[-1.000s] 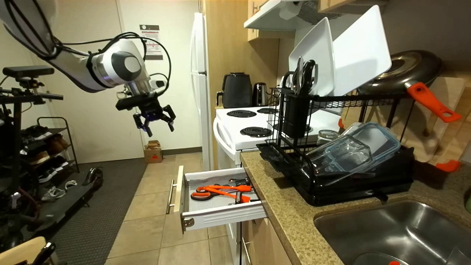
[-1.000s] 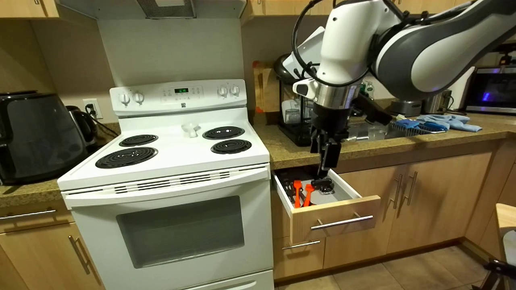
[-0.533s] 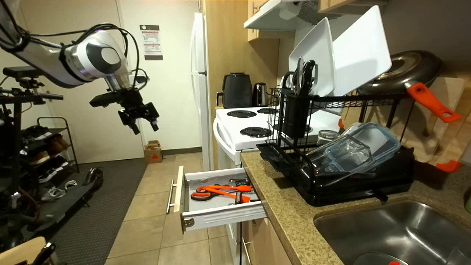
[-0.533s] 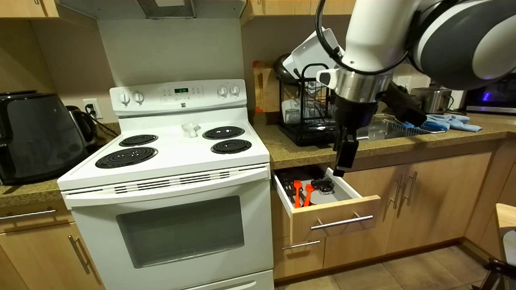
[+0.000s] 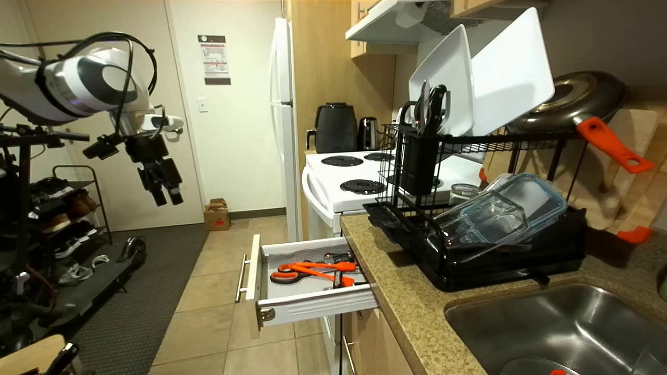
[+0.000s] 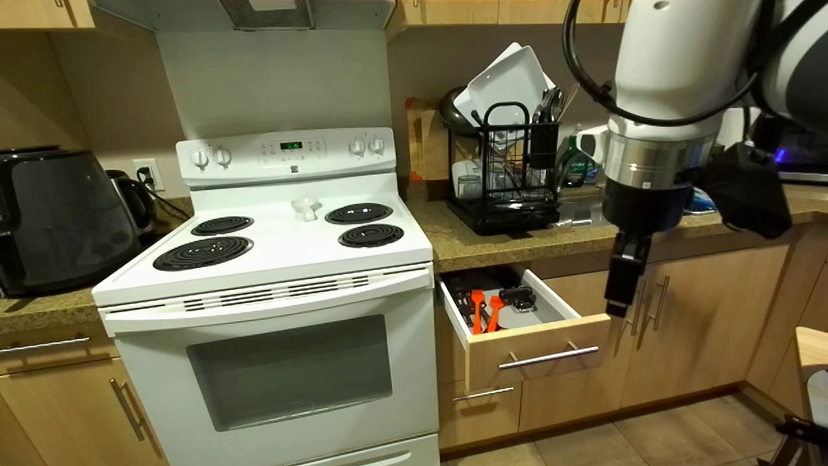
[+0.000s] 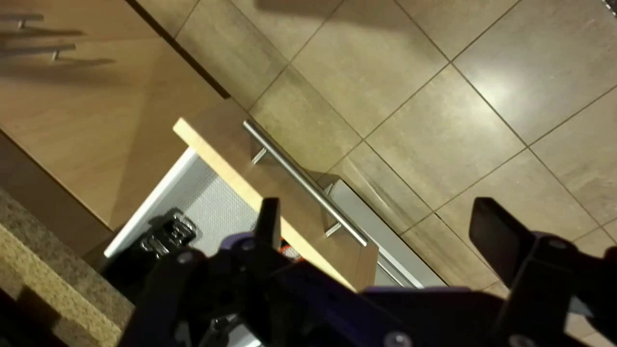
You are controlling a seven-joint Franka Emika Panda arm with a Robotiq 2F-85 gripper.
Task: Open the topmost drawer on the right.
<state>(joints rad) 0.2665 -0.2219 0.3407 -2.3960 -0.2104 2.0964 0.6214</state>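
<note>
The top drawer, with a pale wood front (image 5: pixel 253 281), stands pulled out below the counter beside the stove. Its front also shows in an exterior view (image 6: pixel 543 340) and in the wrist view (image 7: pixel 270 178). Its bar handle (image 6: pixel 550 358) is clear of the gripper; it shows in the wrist view too (image 7: pixel 308 185). Inside lie orange and black tools (image 5: pixel 307 268). My gripper (image 5: pixel 168 198) hangs in the air out in front of the drawer and above it, touching nothing. In the wrist view the gripper (image 7: pixel 377 212) has its fingers wide apart with nothing between them.
A granite counter (image 5: pixel 396 297) carries a black dish rack (image 6: pixel 491 213) and a steel sink (image 5: pixel 563 323). The white stove (image 6: pixel 304 233) stands beside the drawer. A lower drawer handle (image 6: pixel 482 393) sits below. A chair (image 6: pixel 815 375) shows at an edge. Tiled floor (image 7: pixel 409 144) lies below.
The arm has moved back from over the drawer, leftward in an exterior view and rightward in the other exterior view. The gripper has turned. The drawer has stayed out, unmoved.
</note>
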